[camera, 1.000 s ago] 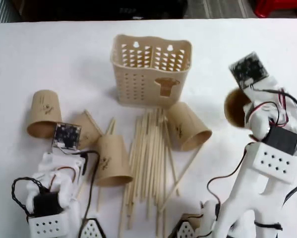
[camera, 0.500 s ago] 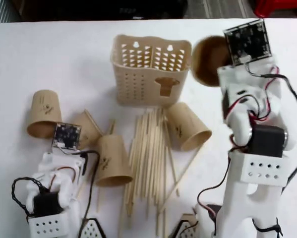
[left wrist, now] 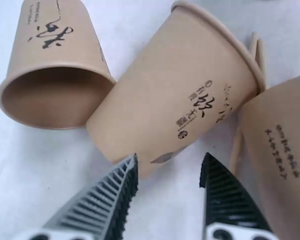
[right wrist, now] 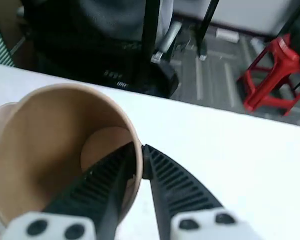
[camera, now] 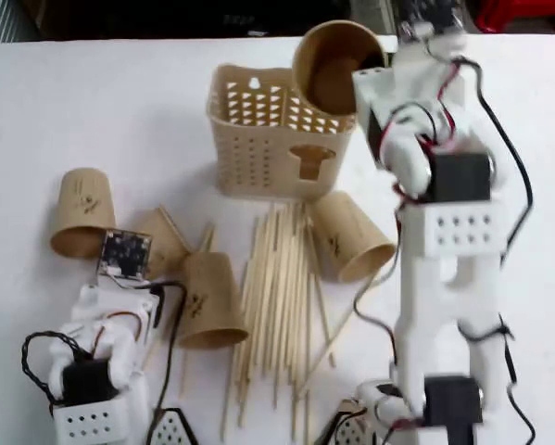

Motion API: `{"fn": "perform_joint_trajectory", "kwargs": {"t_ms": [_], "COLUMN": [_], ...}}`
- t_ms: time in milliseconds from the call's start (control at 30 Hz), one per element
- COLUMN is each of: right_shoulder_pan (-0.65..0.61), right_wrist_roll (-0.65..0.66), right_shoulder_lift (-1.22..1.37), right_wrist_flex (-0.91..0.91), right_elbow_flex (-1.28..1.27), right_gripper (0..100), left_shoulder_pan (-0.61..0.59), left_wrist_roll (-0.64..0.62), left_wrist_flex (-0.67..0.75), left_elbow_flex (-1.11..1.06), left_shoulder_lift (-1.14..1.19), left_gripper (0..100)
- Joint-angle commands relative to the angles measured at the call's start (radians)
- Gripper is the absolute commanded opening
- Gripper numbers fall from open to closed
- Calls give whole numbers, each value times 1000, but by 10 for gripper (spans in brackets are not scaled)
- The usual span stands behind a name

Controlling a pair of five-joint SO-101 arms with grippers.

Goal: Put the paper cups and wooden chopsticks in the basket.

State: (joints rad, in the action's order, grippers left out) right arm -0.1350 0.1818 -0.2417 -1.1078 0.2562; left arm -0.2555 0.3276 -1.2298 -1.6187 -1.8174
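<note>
My right gripper (right wrist: 139, 152) is shut on the rim of a brown paper cup (right wrist: 54, 150), held in the air. From above, that paper cup (camera: 333, 63) hangs over the far right corner of the beige perforated basket (camera: 258, 158). Several more paper cups lie on the table: one (camera: 81, 213) at the left, one (camera: 163, 241) beside it, one (camera: 208, 301) at centre left, one (camera: 351, 236) right of the chopsticks. A bundle of wooden chopsticks (camera: 277, 297) lies in front of the basket. My left gripper (left wrist: 167, 167) is open just before a lying cup (left wrist: 180, 95).
The white table (camera: 92, 102) runs to a dark floor at the back. A red stool (right wrist: 277, 75) and dark chair legs (right wrist: 152, 30) stand beyond the far edge. Both arm bases sit at the near edge.
The right arm has carried its paper cup up and to the left, from beside the basket's right side to above its far right corner. The left arm has stayed still.
</note>
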Motion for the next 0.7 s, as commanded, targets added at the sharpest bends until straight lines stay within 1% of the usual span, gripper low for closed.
{"fn": "perform_joint_trajectory", "kwargs": {"t_ms": [0, 233, 333, 567, 600, 667], "right_shoulder_pan": [-5, -5, -5, -5, -5, -5], "right_wrist_roll": [-43, -68, -103, -103, -100, -98], "right_shoulder_lift": [90, 272, 312, 357, 357, 349], "right_wrist_flex": [-56, -168, -219, -305, -317, -349], "right_elbow_flex": [155, 307, 350, 420, 425, 436], "right_gripper": [19, 19, 20, 26, 36, 95], "left_shoulder_pan": [-7, -7, -7, -7, -7, -7], "left_wrist_roll": [2, 2, 2, 2, 2, 2], "left_wrist_flex": [-2, -2, -2, -2, -2, -2], "left_elbow_flex": [5, 5, 5, 5, 5, 5], "left_shoulder_lift": [-2, -2, -2, -2, -2, -2], "left_gripper": [214, 214, 214, 214, 214, 214]}}
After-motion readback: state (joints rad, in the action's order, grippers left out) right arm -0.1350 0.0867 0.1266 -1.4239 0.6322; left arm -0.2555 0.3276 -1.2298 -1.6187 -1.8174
